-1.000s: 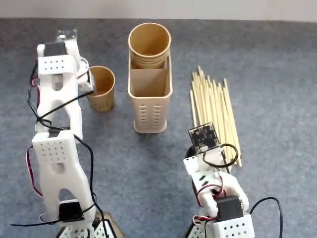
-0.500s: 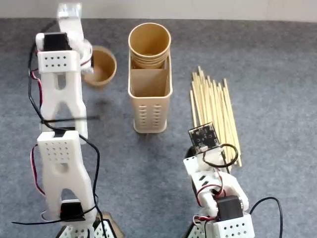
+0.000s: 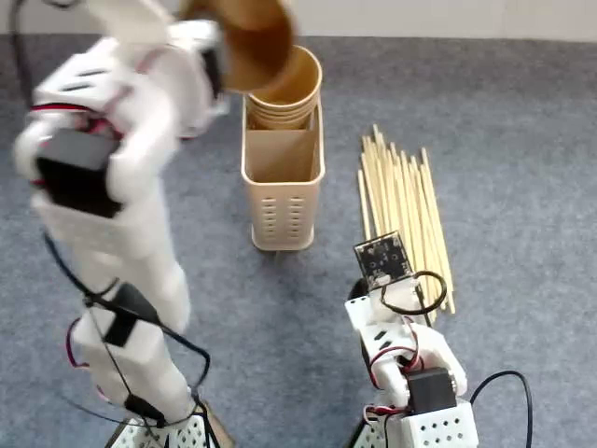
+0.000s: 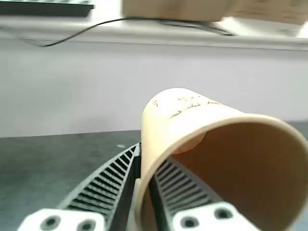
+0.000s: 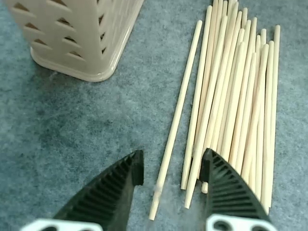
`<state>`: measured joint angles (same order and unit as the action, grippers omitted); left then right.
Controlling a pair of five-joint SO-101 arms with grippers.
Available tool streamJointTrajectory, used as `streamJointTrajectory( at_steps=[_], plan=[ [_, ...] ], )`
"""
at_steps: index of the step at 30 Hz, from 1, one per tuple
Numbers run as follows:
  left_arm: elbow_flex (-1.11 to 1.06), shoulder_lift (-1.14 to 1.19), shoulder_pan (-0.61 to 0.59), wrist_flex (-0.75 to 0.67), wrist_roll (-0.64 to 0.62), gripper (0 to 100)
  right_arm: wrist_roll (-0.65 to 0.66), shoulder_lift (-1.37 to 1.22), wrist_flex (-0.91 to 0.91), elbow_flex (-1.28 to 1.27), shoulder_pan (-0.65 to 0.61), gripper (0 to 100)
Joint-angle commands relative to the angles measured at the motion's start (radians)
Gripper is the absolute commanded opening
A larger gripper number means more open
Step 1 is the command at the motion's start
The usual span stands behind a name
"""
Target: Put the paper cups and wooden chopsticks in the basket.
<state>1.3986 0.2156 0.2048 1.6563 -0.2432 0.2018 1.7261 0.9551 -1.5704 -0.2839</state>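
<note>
Left hand (image 4: 144, 163) held high, gripping a paper cup (image 4: 216, 159); right hand (image 5: 171, 161) low, jaws apart.

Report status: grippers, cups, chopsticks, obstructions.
Left gripper shut on paper cup, held high beside stacked cups in basket. Right gripper open, low over chopsticks on carpet. No obstruction seen.

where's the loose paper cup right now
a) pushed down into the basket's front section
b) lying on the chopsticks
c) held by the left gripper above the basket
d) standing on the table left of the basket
c: the left gripper pinches the wall of the cup, which the high view shows up in the air over the stacked cups in the basket.
</note>
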Motion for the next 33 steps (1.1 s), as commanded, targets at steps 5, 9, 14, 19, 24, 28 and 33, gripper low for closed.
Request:
streamJointTrajectory(
  at_steps=[5,9,14,19,24,28,33],
  plan=[
    [-0.314,-0.008,0.051,-0.138,-0.057,0,-0.009,0.005,-0.002,0.005,-0.005,19.9],
    [-0.389,0.025,-0.004,-0.137,-0.072,0,-0.009,0.005,-0.002,0.005,-0.005,19.9],
    [-0.424,0.081,-0.056,-0.137,-0.12,0,-0.009,0.005,-0.002,0.005,-0.005,19.9],
    [-0.418,0.102,-0.053,-0.146,-0.114,0,-0.009,0.005,-0.002,0.005,-0.007,19.9],
    [-0.383,0.113,-0.051,-0.16,-0.032,14,-0.009,0.005,-0.002,0.004,-0.008,19.9],
    [-0.374,0.108,-0.05,-0.161,0.08,27,-0.008,0.005,-0.004,0.004,-0.008,19.9],
    [-0.374,0.102,-0.054,-0.209,0.239,24,-0.008,0.005,-0.004,0.004,-0.008,19.9]
  ],
)
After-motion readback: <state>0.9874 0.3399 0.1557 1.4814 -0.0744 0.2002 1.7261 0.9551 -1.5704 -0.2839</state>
